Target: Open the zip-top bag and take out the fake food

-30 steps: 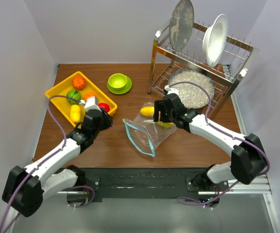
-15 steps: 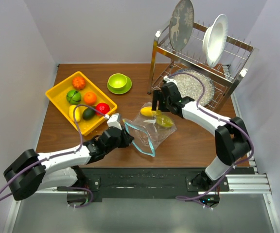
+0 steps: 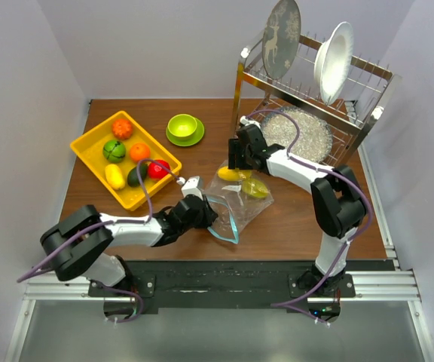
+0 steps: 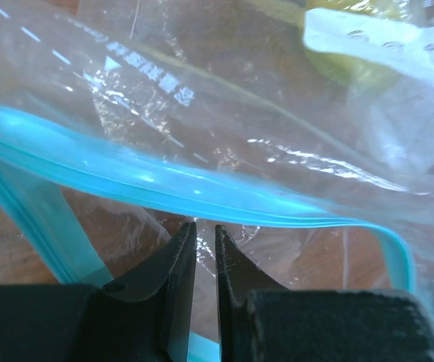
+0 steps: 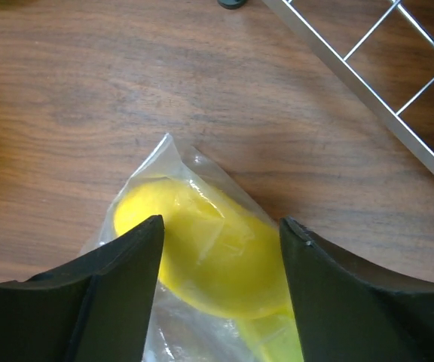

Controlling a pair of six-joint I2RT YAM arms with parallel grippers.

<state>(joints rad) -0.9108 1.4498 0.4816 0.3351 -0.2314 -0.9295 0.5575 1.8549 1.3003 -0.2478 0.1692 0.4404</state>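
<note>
The zip-top bag (image 3: 236, 205) lies mid-table, its teal zip strip (image 3: 222, 220) gaping open toward the near left. Two pieces of fake food are inside: a yellow fruit (image 3: 228, 173) and a yellow-green one (image 3: 255, 187). My left gripper (image 3: 202, 212) is at the bag's mouth. In the left wrist view its jaws (image 4: 204, 230) are closing on clear plastic just under the zip strip (image 4: 164, 185). My right gripper (image 3: 236, 161) is open over the bag's far corner. It straddles the yellow fruit (image 5: 217, 260) through the plastic.
A yellow tray (image 3: 89, 136) at the far left holds several fruits, among them an orange one (image 3: 122, 127) and a red one (image 3: 157, 169). A lime-green bowl (image 3: 183, 126) stands behind the bag. A metal dish rack (image 3: 307, 98) with plates fills the far right.
My left arm swung from the yellow tray across to the bag's mouth and is closing there. My right gripper slid back and left to the bag's far corner over the yellow fruit.
</note>
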